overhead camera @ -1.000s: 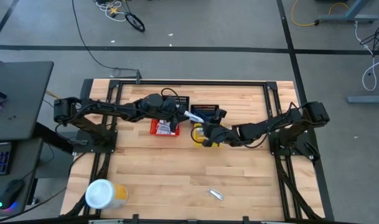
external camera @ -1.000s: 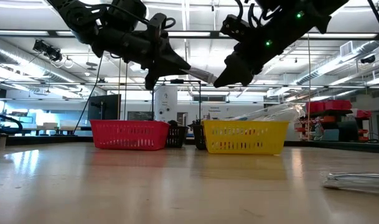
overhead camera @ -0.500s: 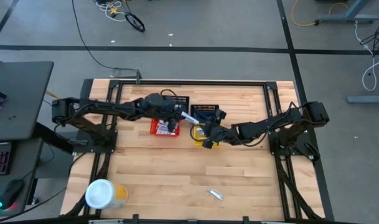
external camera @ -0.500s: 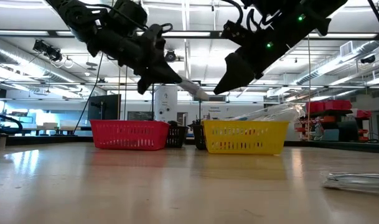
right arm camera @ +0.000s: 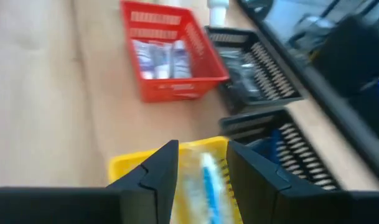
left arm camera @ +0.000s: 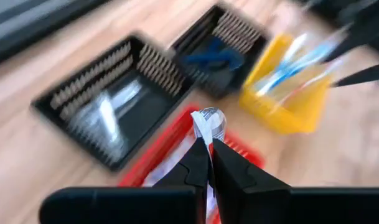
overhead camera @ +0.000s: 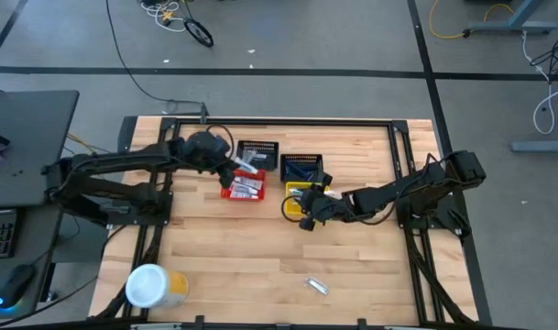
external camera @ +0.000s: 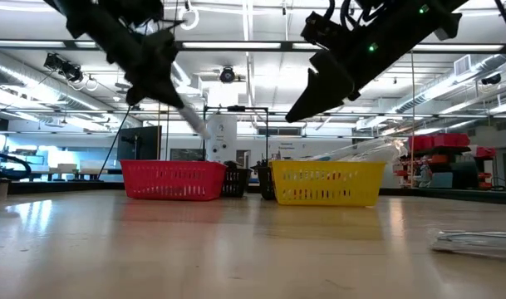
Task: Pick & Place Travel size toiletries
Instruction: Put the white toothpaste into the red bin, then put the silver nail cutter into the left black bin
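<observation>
— Carrying that little white tube [left arm camera: 205, 124] over, isn't it? The left gripper [left arm camera: 209, 144] is pinching it by the flat crimped end, jaws clenched tight on it, and the round end is sticking out ahead of the fingertips.

— Yes, and it is hanging up in the air, tube slanting down out of the grip. Directly beneath the jaws the red basket [overhead camera: 245, 189] is sitting with a few tubes already lying in it, and the first black basket [overhead camera: 257, 150] is just beyond the fingertips.

— So where should it be letting go?

— I'd judge the red one, since that is where the matching tubes are lying. It wants to be lowering until the tube's free end is down below the rim before the jaws spread, otherwise the tube is likely tipping over the wall toward the black basket.

— And the other arm?

— The right gripper [right arm camera: 200, 163] is hovering with its jaws released and nothing between them. The yellow basket [right arm camera: 128, 163], with the toothbrushes [right arm camera: 208, 178] in it, is lying just ahead of its fingertips, and it is standing well apart from the left gripper.

— One wrapped item [overhead camera: 316, 286] is lying alone on the table [overhead camera: 260, 257], far from both sets of jaws.

— That one looks to be waiting its turn.
</observation>
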You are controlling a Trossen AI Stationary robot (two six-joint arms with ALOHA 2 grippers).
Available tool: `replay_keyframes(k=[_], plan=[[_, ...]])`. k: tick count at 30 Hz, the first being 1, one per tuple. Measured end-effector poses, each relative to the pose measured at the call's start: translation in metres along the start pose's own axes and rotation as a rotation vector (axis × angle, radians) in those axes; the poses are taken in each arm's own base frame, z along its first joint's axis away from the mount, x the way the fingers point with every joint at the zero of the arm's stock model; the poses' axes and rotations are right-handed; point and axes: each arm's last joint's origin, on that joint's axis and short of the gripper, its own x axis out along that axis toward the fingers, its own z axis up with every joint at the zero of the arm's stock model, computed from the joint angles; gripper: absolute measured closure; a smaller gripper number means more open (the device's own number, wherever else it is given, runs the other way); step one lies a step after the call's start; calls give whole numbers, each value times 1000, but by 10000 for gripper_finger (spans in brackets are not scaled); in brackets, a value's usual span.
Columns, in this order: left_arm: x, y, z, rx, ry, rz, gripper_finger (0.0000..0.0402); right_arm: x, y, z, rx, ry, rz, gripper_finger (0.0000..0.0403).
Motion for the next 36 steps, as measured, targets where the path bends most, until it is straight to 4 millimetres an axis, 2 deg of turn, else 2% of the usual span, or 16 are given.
replay_keyframes(k=[7,11,21,24,28,32,36], plan=[[24,5,-33,-69,81,21,383,-1,6,0,72,30,214,256],[34,7,-35,-88,44,34,377,-2,10,1,110,41,357,255],[34,5,-44,-22,123,39,315,-13,26,2,138,55,594,245],[34,6,-43,-7,105,83,297,-23,39,4,160,45,698,245],[33,8,-42,21,74,145,282,-47,64,4,236,40,790,245],[33,9,-36,46,-10,247,278,-75,87,9,244,100,795,245],[30,4,-17,67,-146,273,279,-95,105,11,261,270,738,245]])
